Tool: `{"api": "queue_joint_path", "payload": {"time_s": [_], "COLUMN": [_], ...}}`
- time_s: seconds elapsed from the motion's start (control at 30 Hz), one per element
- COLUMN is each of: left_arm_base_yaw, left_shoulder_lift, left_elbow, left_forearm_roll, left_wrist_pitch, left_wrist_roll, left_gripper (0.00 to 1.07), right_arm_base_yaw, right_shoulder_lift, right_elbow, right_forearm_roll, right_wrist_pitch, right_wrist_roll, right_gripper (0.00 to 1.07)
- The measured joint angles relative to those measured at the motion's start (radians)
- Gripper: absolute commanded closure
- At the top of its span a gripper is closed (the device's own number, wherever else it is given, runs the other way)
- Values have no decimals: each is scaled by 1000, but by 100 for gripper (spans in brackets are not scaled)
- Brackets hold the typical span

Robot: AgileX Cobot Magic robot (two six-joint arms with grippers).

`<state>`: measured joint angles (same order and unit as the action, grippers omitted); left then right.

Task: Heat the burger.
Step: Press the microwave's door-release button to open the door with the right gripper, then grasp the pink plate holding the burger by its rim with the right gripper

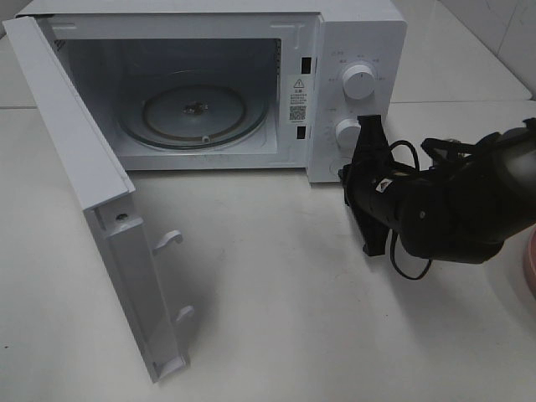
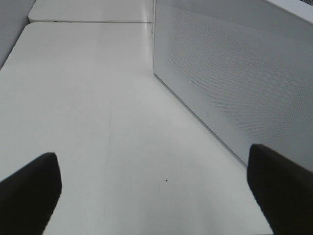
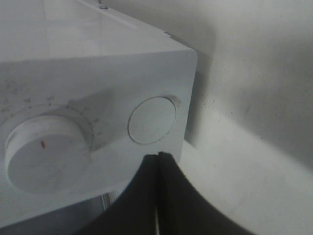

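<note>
Gaping microwave [image 1: 352,38] — glass turntable [image 1: 230,117] inside

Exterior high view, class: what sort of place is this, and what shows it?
Likely a kitchen-style robot test bench: a white microwave oven, door open, its round glass turntable, and a black robot arm beside it.

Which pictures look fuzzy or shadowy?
Right wrist view: the shut right claw is a fuzzy black blob, and a grey shadow lies beside the microwave. Left wrist view: the open left claw is blurry too. Exterior high view: sharp.
</note>
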<state>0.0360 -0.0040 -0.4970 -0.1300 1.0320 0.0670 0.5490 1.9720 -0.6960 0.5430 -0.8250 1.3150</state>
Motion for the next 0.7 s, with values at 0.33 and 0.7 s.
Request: {"api": "queue_joint_path", "payload": {"time_s": [0.33, 0.7], "left_arm_base_yaw": [0, 0], "left_shoulder_lift": [0, 0], "left_elbow": [0, 0], "left_forearm_roll": [0, 0], "left_wrist_pitch": [0, 0], "left_wrist_roll": [0, 0], "left_gripper": [9, 9], "right_arm_base_yaw": [0, 0], "right_shoulder_lift": [-186, -359], "right_elbow": [33, 34], "right_forearm_roll": [-114, -139], "right_wrist_pitch": [318, 699], "right_wrist_roll": [-247, -693], "right_gripper": [107, 105]}}
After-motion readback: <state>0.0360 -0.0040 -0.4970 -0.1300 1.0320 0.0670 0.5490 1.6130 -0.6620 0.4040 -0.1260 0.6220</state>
